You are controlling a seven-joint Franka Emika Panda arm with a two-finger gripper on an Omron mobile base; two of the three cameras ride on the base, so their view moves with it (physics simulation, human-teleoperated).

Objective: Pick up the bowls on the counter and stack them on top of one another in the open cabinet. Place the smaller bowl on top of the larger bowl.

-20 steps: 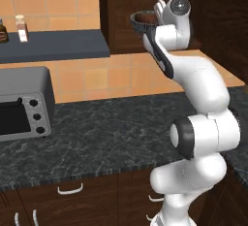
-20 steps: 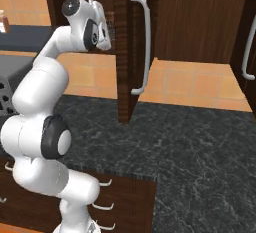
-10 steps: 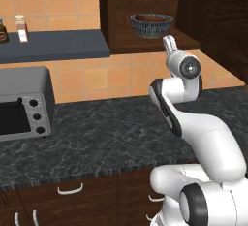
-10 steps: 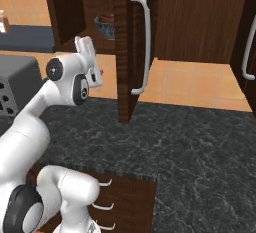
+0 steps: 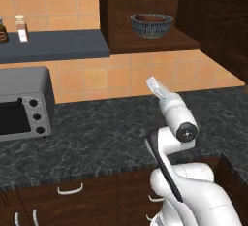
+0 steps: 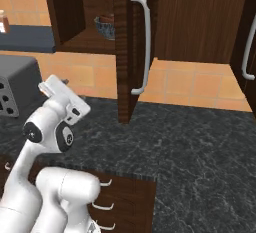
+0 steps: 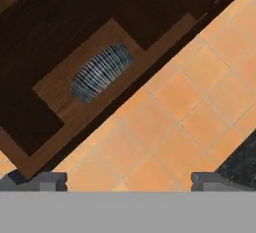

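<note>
The gripper [image 7: 128, 181], fingers apart and holding nothing, is low before the open cabinet [image 5: 160, 40]; above it, the larger bowl [image 5: 151, 24] sits near the shelf's front edge.

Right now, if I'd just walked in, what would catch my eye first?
Probably the white robot arm folded low in front of the dark stone counter. Next, the grey ribbed bowl on the shelf of the open cabinet, with a reddish-brown bowl nested inside it.

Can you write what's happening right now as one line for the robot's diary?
stage: stacking done | larger bowl: on open cabinet shelf | smaller bowl: nested inside it | gripper: open, empty, below cabinet
</note>
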